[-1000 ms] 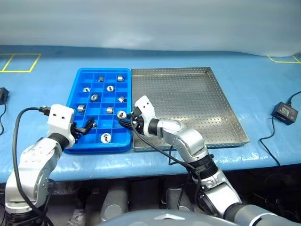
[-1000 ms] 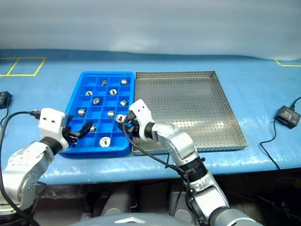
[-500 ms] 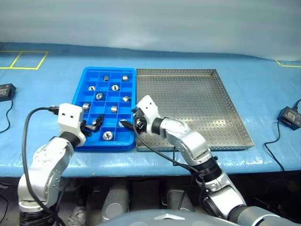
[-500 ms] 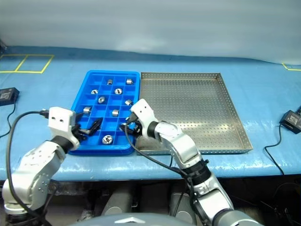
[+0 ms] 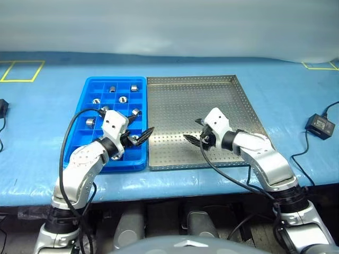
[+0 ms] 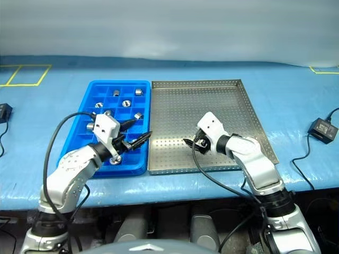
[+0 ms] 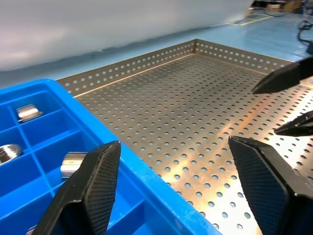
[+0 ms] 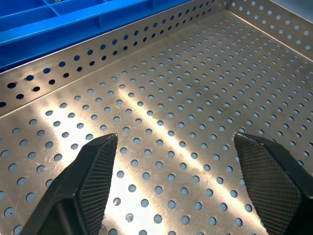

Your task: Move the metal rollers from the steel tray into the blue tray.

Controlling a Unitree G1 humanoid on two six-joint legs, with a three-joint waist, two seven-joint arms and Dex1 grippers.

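The blue tray (image 5: 78, 114) lies left of the steel tray (image 5: 212, 100), their long sides touching. Several metal rollers, such as one roller (image 5: 123, 99), sit singly in the blue tray's compartments. The steel tray's perforated floor shows bare metal. My left gripper (image 5: 143, 135) is open over the blue tray's near right edge, pointing toward the steel tray, and holds nothing. My right gripper (image 5: 192, 130) is open and holds nothing, low over the steel tray's near middle. In the left wrist view, rollers (image 7: 73, 164) lie just left of the open left gripper (image 7: 171, 147). The right wrist view shows the right gripper (image 8: 176, 139) above holes.
A small black device (image 5: 320, 123) with a cable lies on the blue table cover at the right, and another (image 5: 2, 108) at the left edge. Yellow tape marks (image 5: 21, 71) are at the far left. The table's front edge runs just before both trays.
My right gripper opened and swung right, from the blue tray's near right corner to over the steel tray. My left gripper moved right across the blue tray to its right edge.
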